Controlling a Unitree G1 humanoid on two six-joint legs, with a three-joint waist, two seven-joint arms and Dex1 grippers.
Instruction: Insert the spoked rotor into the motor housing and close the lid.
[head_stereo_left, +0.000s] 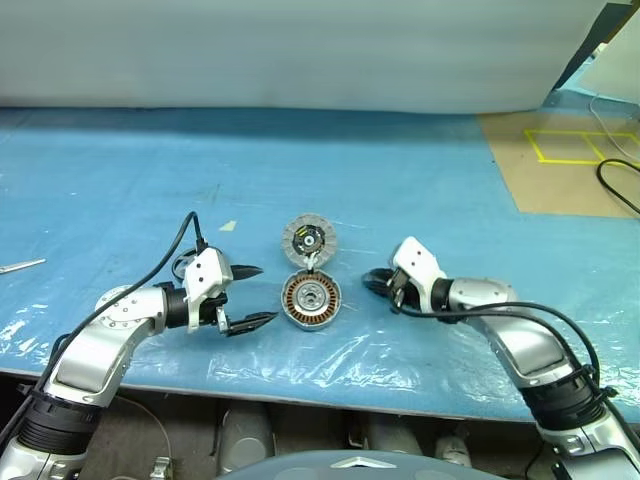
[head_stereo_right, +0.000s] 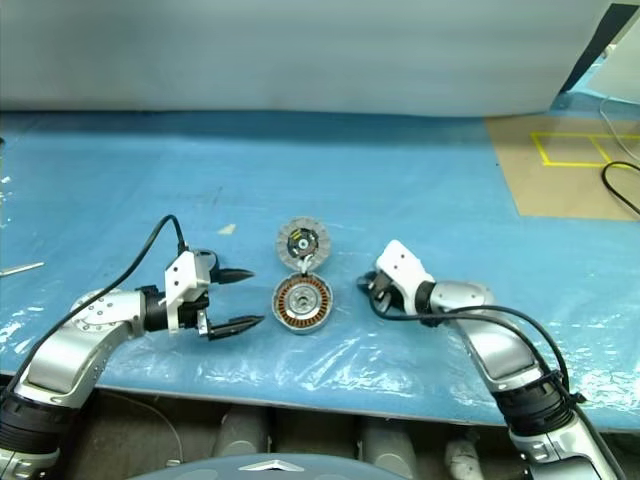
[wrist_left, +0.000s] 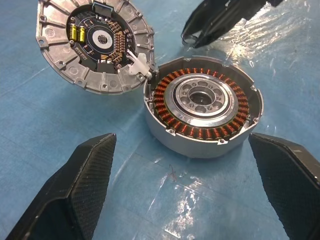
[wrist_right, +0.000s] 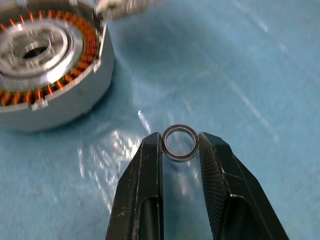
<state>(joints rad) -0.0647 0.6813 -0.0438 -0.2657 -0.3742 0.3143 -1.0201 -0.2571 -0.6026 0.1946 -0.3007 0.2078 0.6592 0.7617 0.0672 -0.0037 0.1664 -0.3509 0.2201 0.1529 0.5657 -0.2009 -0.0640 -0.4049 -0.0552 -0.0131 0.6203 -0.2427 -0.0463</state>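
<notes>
Right gripper (wrist_right: 180, 145) clamps one small metal ring (wrist_right: 180, 142); left gripper (head_stereo_left: 258, 296) spread wide. One motor housing (wrist_left: 202, 110), copper windings exposed; one lid (wrist_left: 95, 42) hinged open, circuit face up.

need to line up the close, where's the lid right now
The lid lies flipped open on the blue sheet, just behind the motor housing and joined to its far edge, midway between the two hands.

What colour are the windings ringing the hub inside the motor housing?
Copper-brown, around a silvery hub in the motor housing; clearest in the left wrist view.
</notes>
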